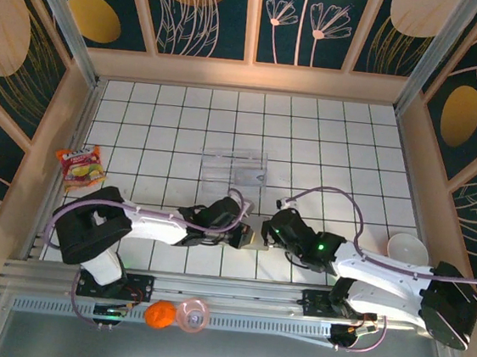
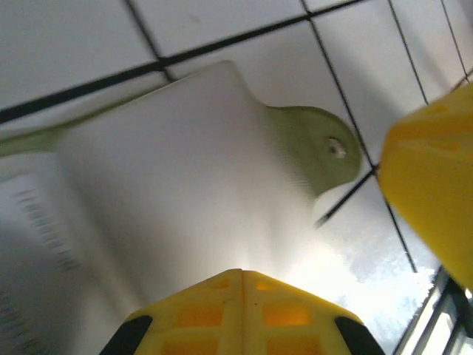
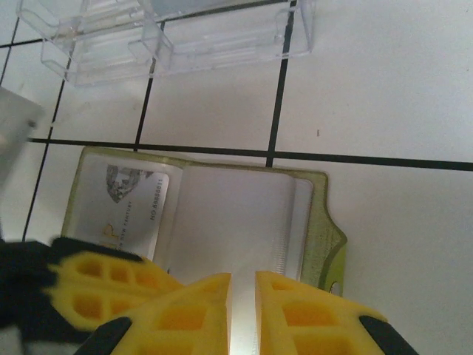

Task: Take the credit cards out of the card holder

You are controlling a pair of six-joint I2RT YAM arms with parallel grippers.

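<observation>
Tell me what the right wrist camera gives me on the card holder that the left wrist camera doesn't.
Right wrist: the clear plastic tray beyond the open card holder, plus a printed card in a pocket. Left wrist: a blurred close-up of the holder's pale inside, with faint print at the left edge. Both: the green snap tab and the white tiled table.
</observation>
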